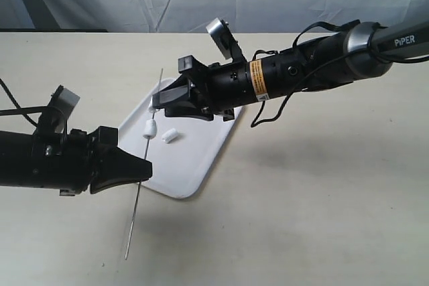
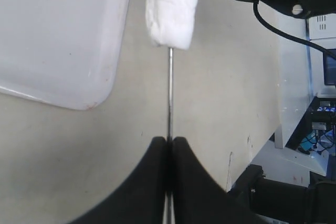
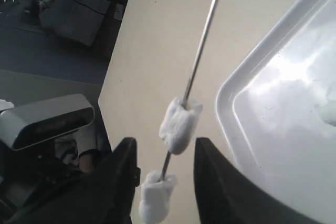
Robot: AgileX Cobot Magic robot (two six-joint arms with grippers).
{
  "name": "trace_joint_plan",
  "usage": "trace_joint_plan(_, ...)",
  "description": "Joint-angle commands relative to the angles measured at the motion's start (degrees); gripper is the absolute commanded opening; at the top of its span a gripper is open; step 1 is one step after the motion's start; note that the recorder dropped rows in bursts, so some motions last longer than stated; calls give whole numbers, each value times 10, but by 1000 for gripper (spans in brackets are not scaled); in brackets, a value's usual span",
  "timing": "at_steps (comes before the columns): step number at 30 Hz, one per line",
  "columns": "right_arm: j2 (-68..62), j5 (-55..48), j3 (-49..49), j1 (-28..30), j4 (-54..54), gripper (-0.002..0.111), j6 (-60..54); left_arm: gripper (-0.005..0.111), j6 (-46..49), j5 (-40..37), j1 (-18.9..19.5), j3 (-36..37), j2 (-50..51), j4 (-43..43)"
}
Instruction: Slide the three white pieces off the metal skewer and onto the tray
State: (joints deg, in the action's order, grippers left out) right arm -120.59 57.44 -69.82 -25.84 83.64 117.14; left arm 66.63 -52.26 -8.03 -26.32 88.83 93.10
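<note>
The metal skewer (image 1: 137, 199) slants over the left edge of the white tray (image 1: 194, 162). My left gripper (image 1: 143, 173) is shut on its lower part; the left wrist view shows the jaws pressed together on the rod (image 2: 169, 103), with a white piece (image 2: 172, 12) threaded further up. My right gripper (image 1: 156, 104) is open, its fingers either side of the skewer (image 3: 202, 40). Two white pieces (image 3: 180, 124) (image 3: 156, 195) sit on the rod there, one at the fingertips and one between the fingers. In the exterior view they look separate. Another piece (image 1: 169, 136) lies loose on the tray.
The tray (image 3: 273, 124) rests on a beige tabletop (image 1: 322, 192), with a grey curtain behind. The right arm's cables (image 1: 278, 108) hang over the table to the right of the tray. The skewer's lower tip (image 1: 127, 256) points toward the table's near edge.
</note>
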Motion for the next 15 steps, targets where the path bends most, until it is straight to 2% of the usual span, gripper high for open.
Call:
trace_joint_plan(1, 0, 8, -2, -2, -12, 35, -6, 0, 4, -16, 1, 1, -2, 5)
trace_joint_plan(10, 0, 3, -2, -3, -12, 35, -6, 0, 4, -32, 1, 1, -2, -8)
trace_joint_plan(15, 0, -4, -2, -3, -9, 24, -7, 0, 3, -31, 1, 1, -2, -12)
